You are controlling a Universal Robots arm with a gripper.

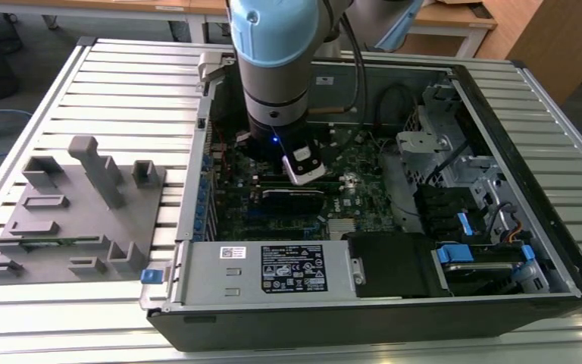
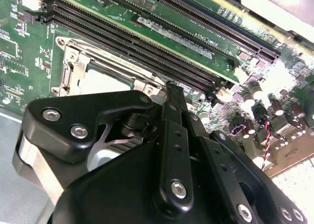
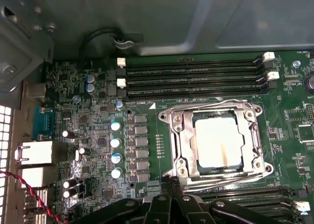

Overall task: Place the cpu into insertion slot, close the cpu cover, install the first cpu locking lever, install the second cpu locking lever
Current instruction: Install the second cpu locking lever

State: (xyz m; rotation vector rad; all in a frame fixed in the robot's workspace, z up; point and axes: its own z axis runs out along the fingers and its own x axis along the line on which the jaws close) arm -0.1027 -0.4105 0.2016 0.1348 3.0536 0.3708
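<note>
The arm reaches down into the open PC case [image 1: 564, 250]; the gripper [image 3: 169, 199] sits low over the green board [image 3: 98, 135], just beside the socket [image 3: 174, 153].

The socket lies directly ahead of the fingertips, off their tips rather than between them. In the first wrist view the tips meet the socket's near rim, at the edge where a thin lever [image 3: 230, 182] runs along it. Whether a tip touches the lever or rim, or stops just short, I cannot tell.

CPU [image 3: 218, 141]: seated in the socket, its pale metal top showing through the window of the cover [image 3: 184, 135]. The cover lies flat down over the CPU, the frame surrounding it on all sides. The socket's sides run parallel to the long memory slots [image 3: 196, 79] that flank it on two sides.

Fingers: in the second wrist view the two black fingers [image 2: 171, 111] look brought together to one narrow tip, nothing visible between them. Judged clenched and empty. That tip points at the socket corner nearest the slots.

Judgement: CPU placement and cover closing appear done; lever state is not readable.
</note>
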